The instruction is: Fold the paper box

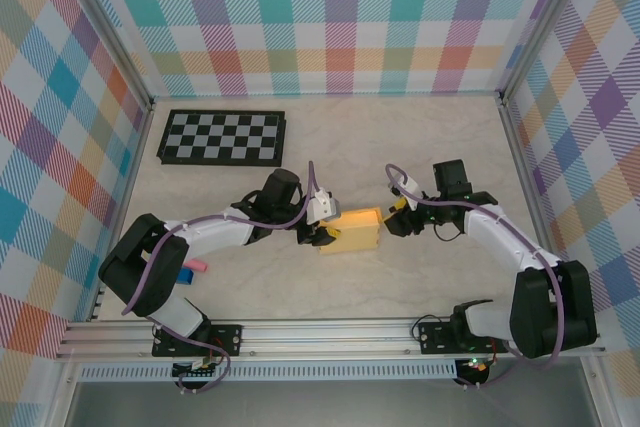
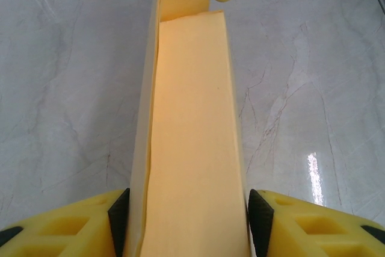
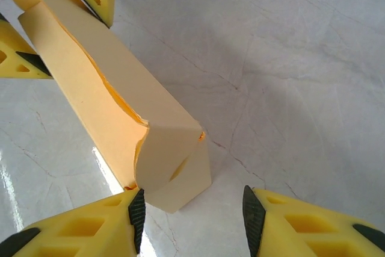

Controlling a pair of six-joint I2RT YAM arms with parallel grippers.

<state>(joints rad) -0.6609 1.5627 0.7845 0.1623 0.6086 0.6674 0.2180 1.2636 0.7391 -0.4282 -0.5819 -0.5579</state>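
The paper box [image 1: 352,230] is a yellow-orange folded card box lying mid-table. My left gripper [image 1: 325,232] is shut on its left end; in the left wrist view the box [image 2: 192,136] runs away between the black pads [image 2: 260,221], which press on both of its sides. My right gripper [image 1: 395,219] stands open at the box's right end. In the right wrist view the box's end [image 3: 174,161], with a curved flap tucked over it, sits by the left pad [image 3: 137,212], and a wide gap separates it from the other pad. The right gripper [image 3: 191,215] holds nothing.
A black-and-white checkerboard [image 1: 222,137] lies at the back left. A small pink piece [image 1: 197,267] and a blue one [image 1: 185,275] lie beside the left arm. Plaid walls with metal posts enclose the marble table [image 1: 450,147].
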